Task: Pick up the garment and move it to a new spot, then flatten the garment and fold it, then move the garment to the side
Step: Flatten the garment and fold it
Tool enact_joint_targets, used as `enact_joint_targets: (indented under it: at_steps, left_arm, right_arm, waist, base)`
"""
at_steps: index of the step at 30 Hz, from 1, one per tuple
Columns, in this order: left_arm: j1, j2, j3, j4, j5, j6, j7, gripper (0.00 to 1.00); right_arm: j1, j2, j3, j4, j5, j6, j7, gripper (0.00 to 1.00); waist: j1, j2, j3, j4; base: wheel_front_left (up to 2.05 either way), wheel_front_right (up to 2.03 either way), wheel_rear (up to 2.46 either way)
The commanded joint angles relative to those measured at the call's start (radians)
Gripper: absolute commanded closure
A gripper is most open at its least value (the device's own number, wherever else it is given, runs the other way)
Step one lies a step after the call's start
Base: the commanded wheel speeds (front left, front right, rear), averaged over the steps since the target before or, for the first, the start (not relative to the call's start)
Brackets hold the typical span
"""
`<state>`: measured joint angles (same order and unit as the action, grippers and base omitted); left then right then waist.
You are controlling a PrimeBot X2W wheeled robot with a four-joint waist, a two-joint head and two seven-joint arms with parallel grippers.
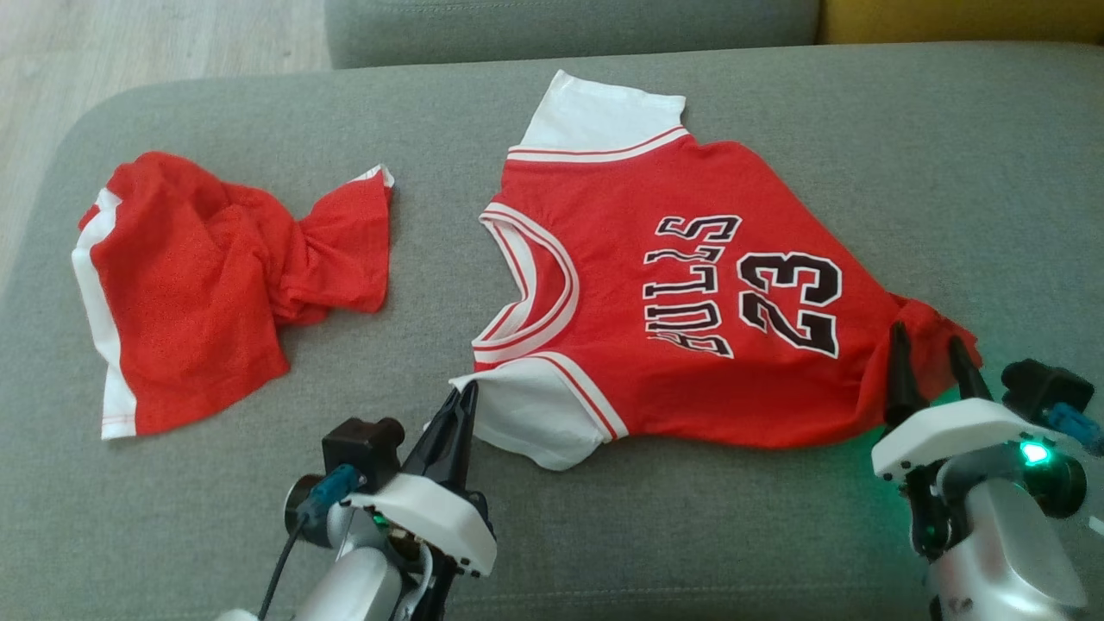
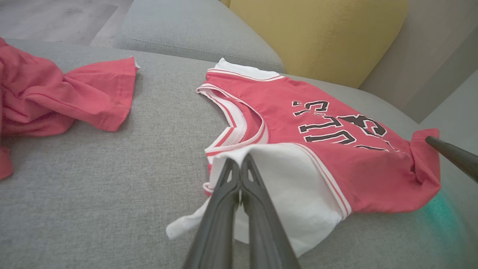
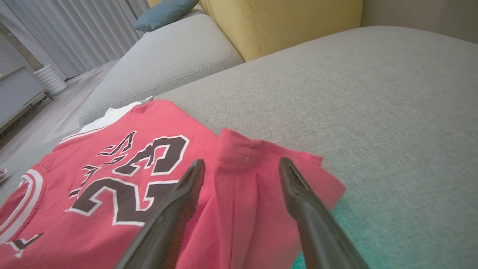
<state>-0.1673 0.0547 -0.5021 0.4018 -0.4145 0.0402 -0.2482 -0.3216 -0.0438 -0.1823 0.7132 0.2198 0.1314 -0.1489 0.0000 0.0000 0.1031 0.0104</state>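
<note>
The garment (image 1: 690,172), a red jersey with white sleeves and "BULLS 23" on it, lies spread on the grey sofa cushion (image 1: 949,172). My left gripper (image 1: 464,395) is shut on the edge of the near white sleeve (image 2: 298,186), close to the collar (image 2: 239,127). At the jersey's right end my right gripper (image 1: 927,341) stands open. Its fingers straddle the bunched red hem corner (image 3: 242,149), one on each side, just above the cloth. In the left wrist view one right-gripper finger (image 2: 452,155) reaches in beside that corner.
A second red garment with a white stripe (image 1: 198,285) lies crumpled on the cushion's left part. A grey backrest (image 1: 569,26) and a yellow cushion (image 2: 317,33) stand behind. Wooden floor (image 1: 129,43) lies past the left edge. Bare cushion stretches to the right (image 3: 373,93).
</note>
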Motion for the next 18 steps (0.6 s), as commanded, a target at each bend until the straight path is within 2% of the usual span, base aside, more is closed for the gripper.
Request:
enact_joint_targets:
  at_steps: [1,8,9,10,11,18]
  left_arm:
    - [-0.042,0.001,0.032,-0.027,0.009,-0.003,-0.013,1.0]
    - [-0.051,-0.001,0.028,-0.029,0.011,-0.005,-0.013,1.0]
    - [-0.052,-0.001,0.028,-0.029,0.011,-0.005,-0.013,1.0]
    - [-0.052,-0.001,0.028,-0.029,0.012,-0.005,-0.013,1.0]
    - [-0.053,-0.002,0.029,-0.03,0.012,-0.005,-0.013,1.0]
    - [-0.063,-0.002,0.061,-0.051,0.001,-0.01,-0.013,1.0]
  right_arm:
    - [-0.045,-0.006,0.019,-0.023,-0.004,-0.001,-0.013,0.0]
    - [-0.101,-0.006,-0.019,0.059,-0.024,-0.001,-0.044,0.0]
    - [-0.107,-0.006,-0.021,0.07,-0.025,-0.001,-0.048,0.22]
    - [-0.114,-0.006,-0.023,0.08,-0.025,-0.001,-0.053,0.7]
    - [-0.119,-0.006,-0.024,0.088,-0.026,-0.001,-0.058,1.0]
    - [-0.142,-0.006,-0.004,0.07,-0.016,-0.001,-0.1,1.0]
  waist:
    - [0.0,0.0,0.002,0.002]
    - [0.0,0.0,0.016,0.008]
    - [0.0,0.0,0.018,0.008]
    - [0.0,0.0,0.019,0.008]
    - [0.0,0.0,0.02,0.007]
    - [0.0,0.0,0.012,-0.009]
  base:
    - [0.0,0.0,0.0]
    - [0.0,0.0,0.0]
    - [0.0,0.0,0.0]
    - [0.0,0.0,0.0]
    - [0.0,0.0,0.0]
    - [0.0,0.0,0.0]
